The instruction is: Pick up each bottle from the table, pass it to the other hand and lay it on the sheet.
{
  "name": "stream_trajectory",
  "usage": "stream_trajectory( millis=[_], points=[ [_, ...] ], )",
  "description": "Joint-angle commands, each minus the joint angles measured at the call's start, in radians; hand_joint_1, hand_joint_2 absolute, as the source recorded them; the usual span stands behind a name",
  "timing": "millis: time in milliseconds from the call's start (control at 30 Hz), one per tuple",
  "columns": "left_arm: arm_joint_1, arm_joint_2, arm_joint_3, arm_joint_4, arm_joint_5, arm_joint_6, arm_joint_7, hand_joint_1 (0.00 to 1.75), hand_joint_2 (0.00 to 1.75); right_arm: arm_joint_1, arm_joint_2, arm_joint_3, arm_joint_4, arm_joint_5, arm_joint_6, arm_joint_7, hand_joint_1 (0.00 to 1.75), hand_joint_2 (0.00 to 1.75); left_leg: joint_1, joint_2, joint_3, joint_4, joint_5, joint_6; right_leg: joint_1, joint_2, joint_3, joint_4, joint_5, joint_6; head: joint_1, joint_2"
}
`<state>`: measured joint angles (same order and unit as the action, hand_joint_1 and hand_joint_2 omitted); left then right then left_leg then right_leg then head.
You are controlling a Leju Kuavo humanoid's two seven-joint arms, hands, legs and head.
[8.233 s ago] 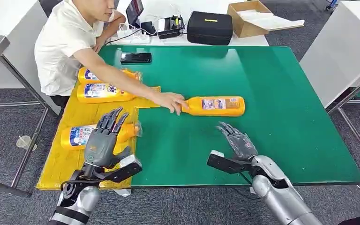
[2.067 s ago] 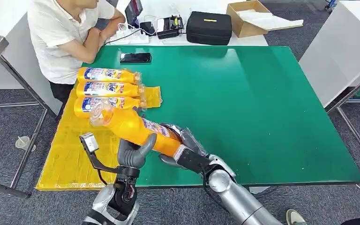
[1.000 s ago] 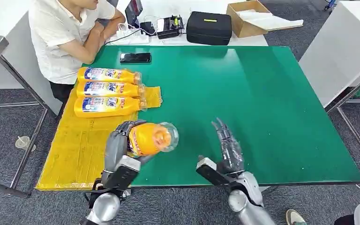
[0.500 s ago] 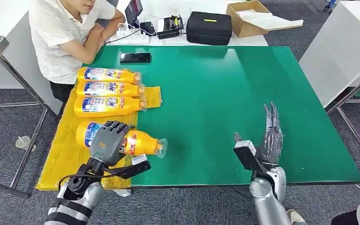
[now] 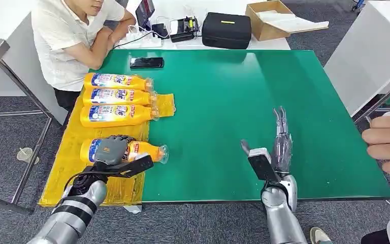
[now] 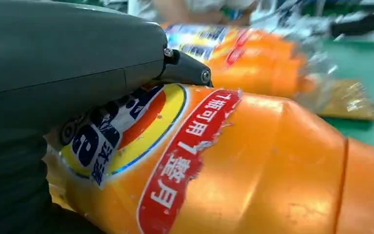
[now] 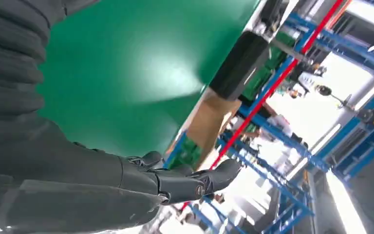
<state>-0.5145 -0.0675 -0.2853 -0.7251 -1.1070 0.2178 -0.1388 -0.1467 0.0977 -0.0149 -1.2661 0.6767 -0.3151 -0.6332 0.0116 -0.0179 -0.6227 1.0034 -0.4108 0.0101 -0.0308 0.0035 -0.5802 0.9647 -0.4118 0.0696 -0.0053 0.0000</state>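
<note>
An orange bottle (image 5: 144,151) lies on its side on the yellow sheet (image 5: 76,175), its clear neck pointing right over the sheet's edge onto the green table (image 5: 223,101). My left hand (image 5: 111,148) grips it from above, fingers curled over the label. In the left wrist view the bottle (image 6: 253,165) sits tight against my left hand (image 6: 53,73). Three more orange bottles (image 5: 117,96) lie side by side at the sheet's far end. My right hand (image 5: 280,142) is open above the table, fingers straight and holding nothing; in the right wrist view bare green shows beside the right hand (image 7: 126,180).
A person (image 5: 71,40) sits at the table's far left corner. Another person's hand (image 5: 388,145) reaches in at the right edge. A phone (image 5: 147,62) lies on the far table; behind it stand a black case (image 5: 227,29) and a cardboard box (image 5: 271,19).
The bottle went from my right hand to my left, which has lowered it onto the sheet. My right hand drew back right and opened. A person's hand appeared at the right edge.
</note>
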Motion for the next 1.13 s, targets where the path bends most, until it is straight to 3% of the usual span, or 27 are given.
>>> stream_trajectory(
  millis=[33,133,167,267,333,400,433,500,533,567,600,633,933,967,1133],
  points=[
    [-0.117,-0.049,0.106,0.256,0.018,-0.015,0.059,0.31,1.75,-0.041,0.008,0.04,0.088,-0.019,0.031,0.003,0.0,1.75,0.001,0.002,0.004,0.0,-0.002,0.0,0.001,0.001,0.004,-0.001,-0.001,-0.003,0.0,0.0],
    [-0.119,-0.046,0.102,0.263,-0.002,0.0,0.07,0.31,1.75,-0.041,0.008,0.041,0.088,-0.019,0.034,0.003,0.0,1.75,0.0,0.002,0.003,0.0,-0.002,0.0,0.001,0.001,0.004,-0.001,-0.001,-0.003,0.0,0.0],
    [-0.119,-0.049,0.115,0.268,-0.012,0.01,0.084,0.24,1.75,-0.039,0.008,0.042,0.085,-0.019,0.039,0.003,0.0,1.75,0.001,0.002,0.004,0.001,-0.002,0.0,0.001,0.001,0.004,0.0,-0.001,-0.004,0.0,0.0],
    [-0.116,-0.046,0.106,0.271,-0.047,0.018,0.082,0.3,1.75,-0.037,0.008,0.043,0.079,-0.019,0.045,0.003,0.0,1.75,0.0,0.003,0.004,0.0,-0.001,0.0,0.001,0.001,0.004,0.0,0.0,-0.004,0.0,0.0],
    [-0.112,-0.05,0.106,0.275,-0.048,-0.002,0.071,0.19,1.75,-0.037,0.006,0.042,0.078,-0.02,0.048,0.003,0.0,1.75,0.0,0.002,0.003,0.0,-0.001,0.0,0.001,0.001,0.003,0.0,0.0,-0.003,0.0,0.0],
    [-0.108,-0.056,0.103,0.279,-0.048,-0.032,0.057,0.4,1.75,-0.038,0.005,0.037,0.082,-0.021,0.047,0.002,0.0,1.75,0.0,0.002,0.004,0.0,-0.001,0.0,0.001,0.001,0.003,-0.001,0.0,-0.003,0.0,0.0],
    [-0.107,-0.058,0.101,0.278,-0.048,-0.044,0.05,0.59,1.75,-0.038,0.005,0.035,0.086,-0.021,0.044,0.001,0.0,1.75,0.0,0.003,0.005,0.0,-0.002,0.0,0.001,0.001,0.005,-0.001,-0.001,-0.004,0.0,0.0],
    [-0.105,-0.06,0.101,0.272,-0.041,-0.07,0.03,0.63,1.75,-0.04,0.006,0.033,0.092,-0.024,0.043,-0.002,0.0,1.75,0.0,0.002,0.005,0.0,-0.001,0.0,0.001,0.001,0.005,-0.001,-0.001,-0.003,0.0,0.0],
    [-0.103,-0.062,0.104,0.268,-0.036,-0.076,0.022,0.59,1.75,-0.039,0.006,0.033,0.095,-0.024,0.042,-0.004,0.0,1.75,0.0,0.002,0.006,0.0,-0.002,0.0,0.001,0.001,0.006,-0.001,-0.001,-0.004,0.0,0.0],
    [-0.095,-0.064,0.104,0.247,-0.028,-0.07,-0.005,0.3,1.75,-0.037,0.004,0.034,0.096,-0.023,0.042,-0.005,0.0,1.75,0.0,0.002,0.005,0.0,-0.001,0.0,0.001,0.001,0.005,-0.001,0.0,-0.003,0.0,0.0],
    [-0.095,-0.064,0.104,0.247,-0.028,-0.07,-0.005,0.24,1.75,-0.037,0.004,0.034,0.096,-0.023,0.042,-0.005,0.0,1.75,0.0,0.0,0.004,-0.001,-0.001,0.0,0.0,0.0,0.005,-0.001,0.0,-0.002,0.0,0.0],
    [-0.08,-0.075,0.103,0.202,-0.004,-0.078,-0.052,0.0,1.75,-0.03,0.003,0.033,0.093,-0.025,0.04,-0.009,0.0,1.75,0.0,0.002,0.006,0.0,-0.002,0.0,0.001,0.001,0.007,-0.001,-0.001,-0.004,0.0,0.0],
    [-0.034,-0.077,0.067,0.07,0.034,-0.106,-0.09,0.0,1.75,-0.018,0.003,0.024,0.083,-0.028,0.035,-0.014,0.0,1.75,0.0,-0.002,0.005,0.0,-0.001,0.0,0.001,-0.004,0.007,-0.001,-0.001,-0.003,0.0,0.0],
    [0.107,-0.073,-0.019,-0.267,0.063,-0.048,-0.11,0.0,1.75,0.027,0.008,-0.002,0.013,-0.028,0.035,-0.014,0.0,1.75,0.0,-0.002,0.005,0.0,-0.001,0.0,0.0,-0.003,0.006,-0.001,0.0,-0.003,0.0,0.0],
    [0.199,-0.064,-0.072,-0.449,0.062,-0.02,-0.096,0.0,1.75,0.051,0.01,-0.017,-0.022,-0.013,0.038,-0.001,0.0,1.75,0.0,-0.001,0.002,0.0,-0.002,0.0,0.0,-0.002,0.003,0.0,-0.001,-0.002,0.0,0.0]
  ],
)
